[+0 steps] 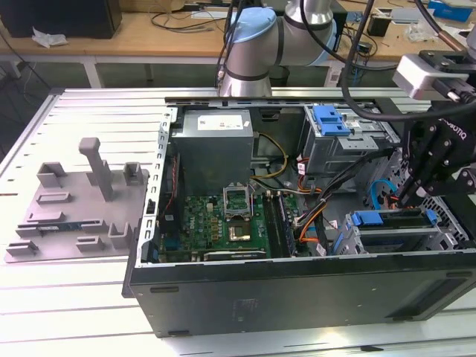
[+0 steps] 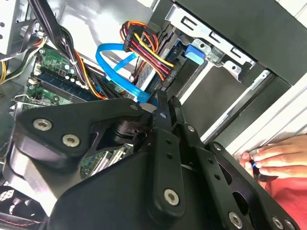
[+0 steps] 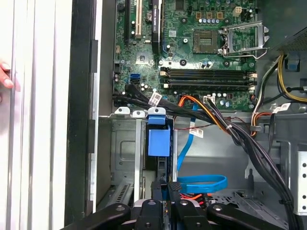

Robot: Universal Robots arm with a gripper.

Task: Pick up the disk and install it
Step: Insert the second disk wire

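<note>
Your gripper point(image 3: 165, 191), fingers pinched nearly shut, hangs over the open computer case point(image 1: 223, 290); the disk point(image 3: 159, 141) sits just below the fingers, bay-seated lengthwise.

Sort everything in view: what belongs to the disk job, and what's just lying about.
Job: disk, hand, drive bay.
Lying about: grey fixture tray, power supply, motherboard, blue cable, person's fingers.

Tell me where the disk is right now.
The disk sits in the drive cage at the exterior view's right, inside the case, just below the gripper.
</note>
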